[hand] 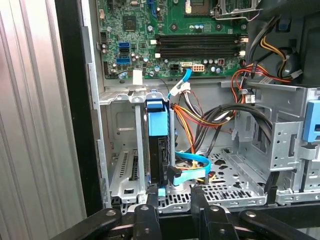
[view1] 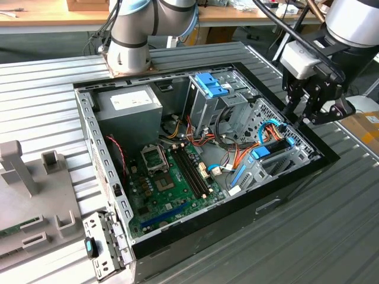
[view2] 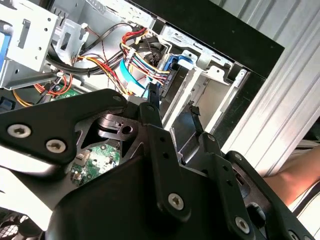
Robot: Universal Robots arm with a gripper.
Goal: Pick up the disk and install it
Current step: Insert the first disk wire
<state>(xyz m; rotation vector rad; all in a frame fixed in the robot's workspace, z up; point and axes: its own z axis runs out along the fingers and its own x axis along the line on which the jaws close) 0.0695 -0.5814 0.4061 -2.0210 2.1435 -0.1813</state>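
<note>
Blue-framed disk (hand: 156, 131) edgewise in drive bay (hand: 121, 170).

One disk (hand: 156, 131), one computer case (view1: 331, 158), one claw (hand: 172, 200)

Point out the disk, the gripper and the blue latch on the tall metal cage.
disk (hand: 156, 122), first wrist view, light blue carrier end.
gripper (hand: 172, 200), first wrist view, midway between fingertips.
blue latch (view1: 211, 84), exterior view, its top face.
</note>
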